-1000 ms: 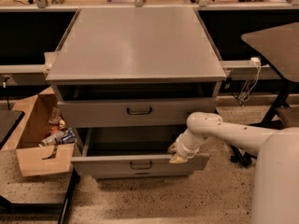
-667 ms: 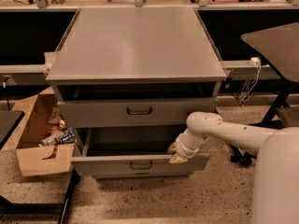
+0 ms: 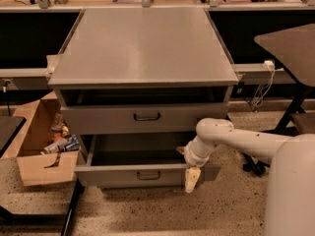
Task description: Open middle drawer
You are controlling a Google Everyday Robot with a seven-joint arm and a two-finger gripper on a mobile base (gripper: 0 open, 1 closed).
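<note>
Gripper (image 3: pixel 192 179) at lower centre-right of frame, pointing down at the right end of the front panel of the middle drawer (image 3: pixel 113 176). Opening width: fully open; grasp: none. Drawer stands pulled well out of the cabinet (image 3: pixel 142 48), interior exposed. Upper drawer (image 3: pixel 98 119) sits above it. Cardboard box (image 3: pixel 34 151) at left.

1. We're on the middle drawer (image 3: pixel 118 177): grey metal, standing well out from the cabinet (image 3: pixel 142 48), with its dark inside open to view from above.
2. We see its wide front panel sitting level, with the small dark bar handle (image 3: pixel 148 175) at its centre.
3. The gripper (image 3: pixel 192 179) points down over the panel's right part, just right of that handle.
</note>
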